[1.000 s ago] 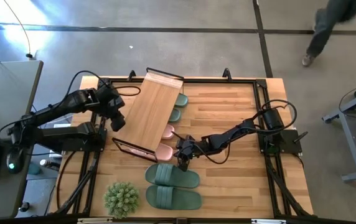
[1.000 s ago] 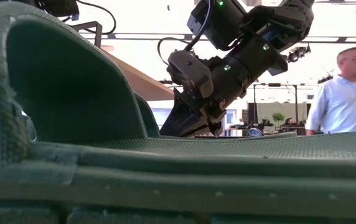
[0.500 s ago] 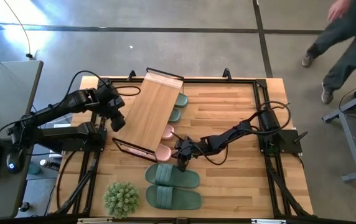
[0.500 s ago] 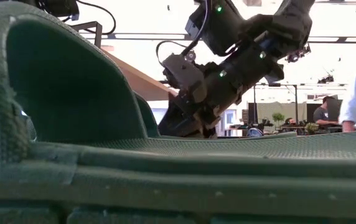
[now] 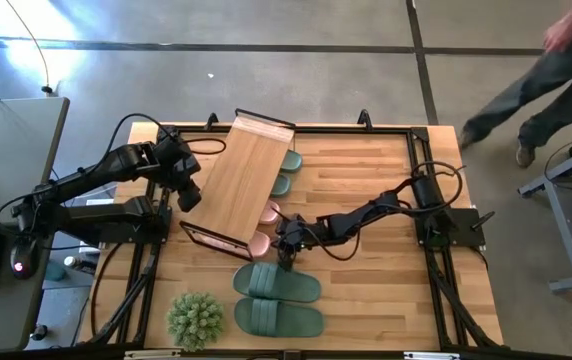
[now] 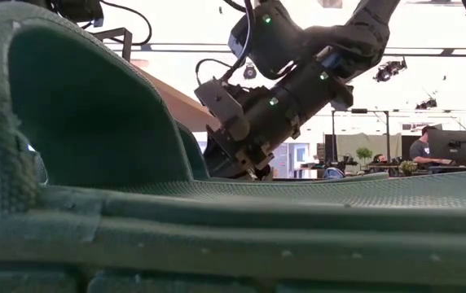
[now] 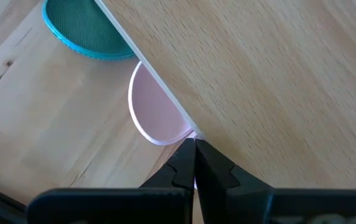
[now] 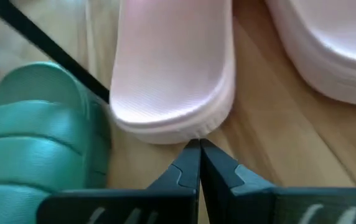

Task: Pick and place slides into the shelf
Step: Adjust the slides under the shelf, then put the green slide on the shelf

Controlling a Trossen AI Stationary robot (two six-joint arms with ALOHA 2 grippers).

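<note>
Since a second back, my right gripper [image 8: 198, 144] had slid toward the pink slide [image 8: 172, 68] under the shelf [image 5: 249, 177], fingers closed empty against its heel. I judged a steady nudge best; left gripper [image 7: 193, 146] waited, closed.

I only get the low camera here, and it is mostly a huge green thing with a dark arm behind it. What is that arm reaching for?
Observer: The green thing is a sage-green slide right at the lens. The arm is the right one; its right gripper is shut, with its tips at the heel of a pink slide.
Operator: Is that pink one in the shelf?
Observer: From above, it lies partly under the tilted shelf, heel sticking out at the near edge.
Operator: And the other arm?
Observer: The left gripper is shut against the shelf's edge on the far side, beside the rounded end of another pink slide.
</note>
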